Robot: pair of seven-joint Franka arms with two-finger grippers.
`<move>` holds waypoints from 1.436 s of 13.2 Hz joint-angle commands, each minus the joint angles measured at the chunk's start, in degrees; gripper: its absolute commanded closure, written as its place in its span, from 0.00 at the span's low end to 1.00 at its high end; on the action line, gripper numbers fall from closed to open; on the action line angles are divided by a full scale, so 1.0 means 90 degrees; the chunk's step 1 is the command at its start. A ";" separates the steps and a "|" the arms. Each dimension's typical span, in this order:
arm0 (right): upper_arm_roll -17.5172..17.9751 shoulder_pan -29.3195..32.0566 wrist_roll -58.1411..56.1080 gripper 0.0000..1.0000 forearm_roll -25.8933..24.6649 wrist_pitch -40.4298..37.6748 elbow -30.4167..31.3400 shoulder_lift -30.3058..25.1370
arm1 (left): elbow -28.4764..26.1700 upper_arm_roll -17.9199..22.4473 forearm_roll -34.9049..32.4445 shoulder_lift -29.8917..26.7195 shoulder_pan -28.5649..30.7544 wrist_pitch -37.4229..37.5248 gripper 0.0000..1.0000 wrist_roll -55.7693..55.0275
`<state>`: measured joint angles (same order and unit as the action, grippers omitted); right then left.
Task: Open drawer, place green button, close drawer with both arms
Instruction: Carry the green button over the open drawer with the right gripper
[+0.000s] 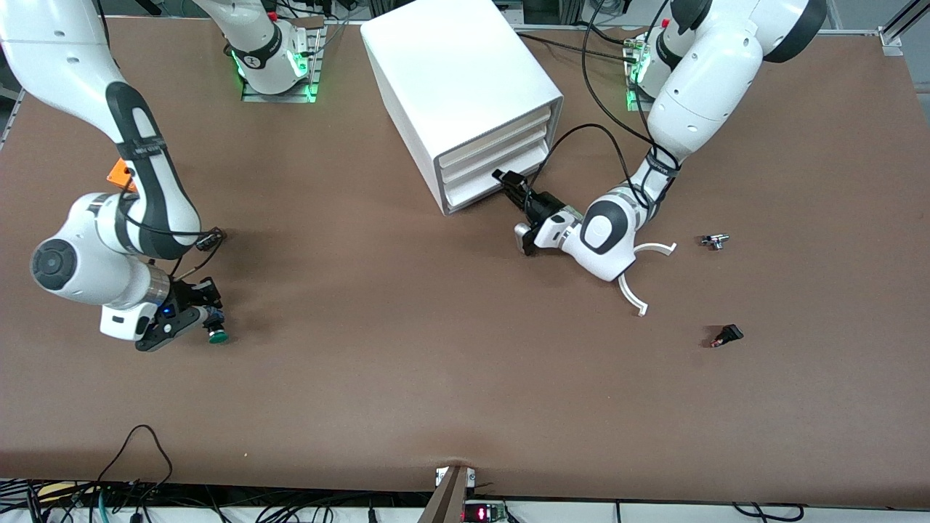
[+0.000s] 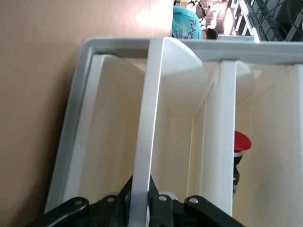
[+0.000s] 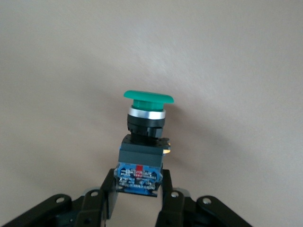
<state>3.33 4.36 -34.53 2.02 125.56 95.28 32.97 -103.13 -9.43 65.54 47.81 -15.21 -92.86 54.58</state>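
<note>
The white cabinet (image 1: 458, 80) stands mid-table at the back, its four drawers looking pushed in. My left gripper (image 1: 504, 178) is at the front of the second drawer (image 1: 476, 191) from the bottom. In the left wrist view the gripper (image 2: 140, 204) is shut on that drawer's white front lip (image 2: 151, 118), the second one up from the table top. My right gripper (image 1: 209, 324) is low over the table toward the right arm's end. It is shut on the blue-black body of the green-capped button (image 1: 216, 335). In the right wrist view the button (image 3: 147, 101) sticks out from the gripper (image 3: 138, 190).
An orange cube (image 1: 118, 174) lies beside the right arm, and a small dark part (image 1: 216, 236) nearer the camera. White curved pieces (image 1: 639, 280), a small metal part (image 1: 716, 240) and a dark part (image 1: 726, 335) lie toward the left arm's end. Something red (image 2: 241, 142) shows in an upper drawer.
</note>
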 commanded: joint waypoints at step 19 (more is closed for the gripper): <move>0.1065 -0.2583 0.6354 1.00 0.0049 -0.2584 -0.2324 0.0037 | 0.0004 0.0139 0.0677 -0.0156 0.0821 -0.0298 0.00 -0.1833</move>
<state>13.19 -16.70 18.71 2.03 103.04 77.39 31.78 -101.94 -8.24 70.61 47.79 -7.87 -96.43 43.78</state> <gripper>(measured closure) 0.604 0.542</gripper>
